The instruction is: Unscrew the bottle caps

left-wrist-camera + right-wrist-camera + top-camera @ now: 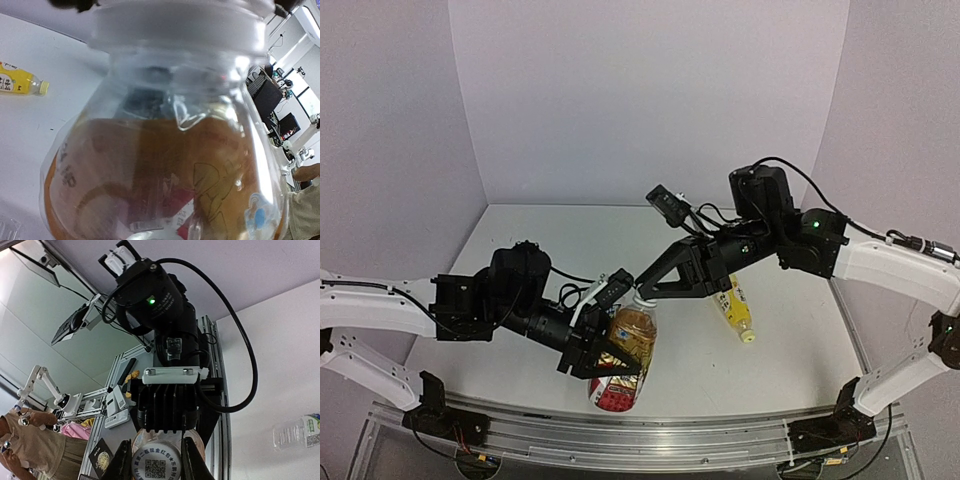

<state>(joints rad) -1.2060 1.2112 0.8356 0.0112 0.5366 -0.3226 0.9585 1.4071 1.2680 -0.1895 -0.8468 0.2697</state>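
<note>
The short amber bottle (pixel 625 362) with the red-beige label is held tilted above the table by my left gripper (pixel 610 345), which is shut on its body. It fills the left wrist view (pixel 165 165); my own fingers are hidden there. Its white cap (pixel 642 297) with a QR code (pixel 157 467) sits between my right gripper's fingers (pixel 123 465), which are shut on it (pixel 645 290). The slim yellow bottle (pixel 736 307) lies on the table to the right, also in the left wrist view (pixel 17 82). The clear bottle (pixel 297 432) lies at the right wrist view's edge.
The white table (pixel 534 221) is enclosed by pale walls at the back and sides. An aluminium rail (pixel 650 425) runs along the near edge. The two arms meet over the table's middle front.
</note>
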